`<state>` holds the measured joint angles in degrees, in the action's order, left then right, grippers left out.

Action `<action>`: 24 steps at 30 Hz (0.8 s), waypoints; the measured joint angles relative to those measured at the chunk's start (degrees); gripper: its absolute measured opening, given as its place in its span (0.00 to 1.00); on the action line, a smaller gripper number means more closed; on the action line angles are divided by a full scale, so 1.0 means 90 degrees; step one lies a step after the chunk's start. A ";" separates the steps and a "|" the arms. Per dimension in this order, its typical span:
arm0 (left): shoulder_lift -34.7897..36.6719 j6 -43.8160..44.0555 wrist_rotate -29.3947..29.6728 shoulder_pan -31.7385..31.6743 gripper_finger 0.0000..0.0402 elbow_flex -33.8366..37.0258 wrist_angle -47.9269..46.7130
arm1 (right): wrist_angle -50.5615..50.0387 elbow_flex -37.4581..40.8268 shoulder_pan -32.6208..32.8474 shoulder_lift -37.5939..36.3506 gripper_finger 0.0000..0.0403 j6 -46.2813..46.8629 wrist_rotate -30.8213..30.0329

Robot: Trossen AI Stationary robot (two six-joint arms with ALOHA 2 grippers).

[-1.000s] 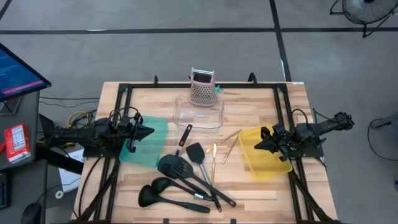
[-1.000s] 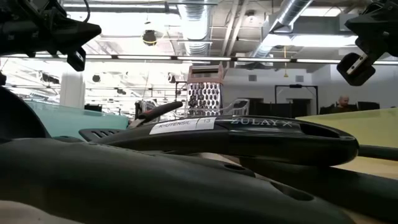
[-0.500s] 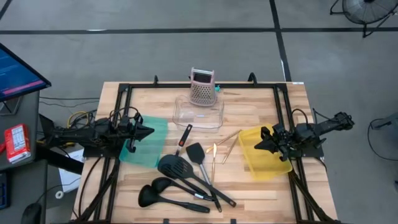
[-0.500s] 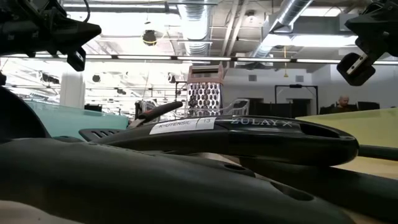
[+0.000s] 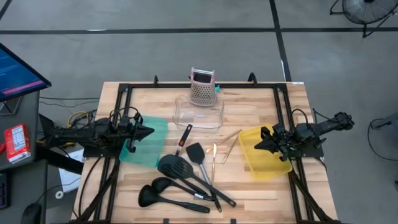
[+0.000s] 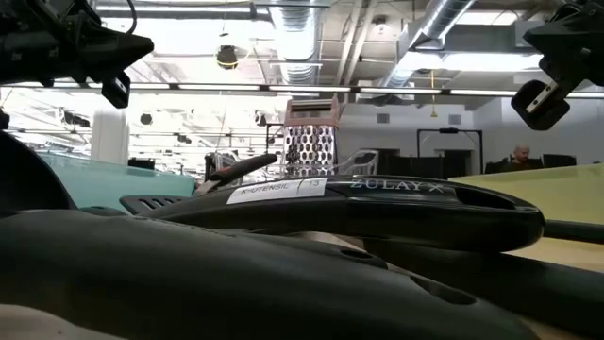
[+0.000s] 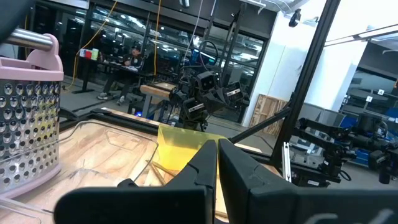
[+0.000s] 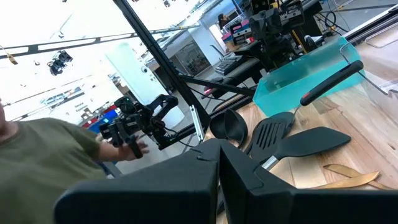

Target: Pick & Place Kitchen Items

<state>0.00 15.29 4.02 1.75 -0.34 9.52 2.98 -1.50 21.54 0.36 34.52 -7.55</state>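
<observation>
Nothing has moved since a second ago. My left gripper (image 5: 148,131) hangs pinched together over the teal bin (image 5: 147,142); my right gripper (image 5: 258,144), also together, over the yellow bin (image 5: 263,153). Between them on the wooden table (image 5: 255,106), black utensils (image 5: 183,177) and golden sticks (image 5: 225,147) lie loose. Beyond, probably seated people.

Even, bright overhead light in the high view, soft short shadows. Low view: black plastic utensil handle (image 6: 359,210) close up, blurred and dark against glaring ceiling lights. Wrist views: ceiling blown out white, near dark fingers out of focus.
</observation>
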 joint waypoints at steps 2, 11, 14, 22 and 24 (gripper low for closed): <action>0.0001 -0.0002 0.0000 0.0001 0.00 0.0000 0.0000 | 0.0000 -0.0002 0.0001 -0.0001 0.00 0.0000 0.0000; 0.0001 0.0505 -0.0001 0.0001 0.00 0.0000 0.0058 | 0.0000 -0.0002 0.0000 -0.0002 0.00 -0.0050 -0.0026; -0.0001 0.0823 -0.0001 0.0001 0.00 0.0000 0.0096 | 0.0008 -0.0001 0.0000 -0.0002 0.00 -0.0049 -0.0095; 0.0001 0.0836 -0.0001 0.0001 0.00 -0.0001 0.0253 | 0.0082 -0.0002 0.0000 0.0000 0.00 -0.0050 -0.0529; -0.0001 0.0847 -0.0001 0.0001 0.00 -0.0002 0.0250 | 0.0101 -0.0002 0.0000 -0.0002 0.00 -0.0051 -0.0624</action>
<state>-0.01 22.91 4.01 1.76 -0.36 11.77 3.89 -1.51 21.54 0.34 34.07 -13.17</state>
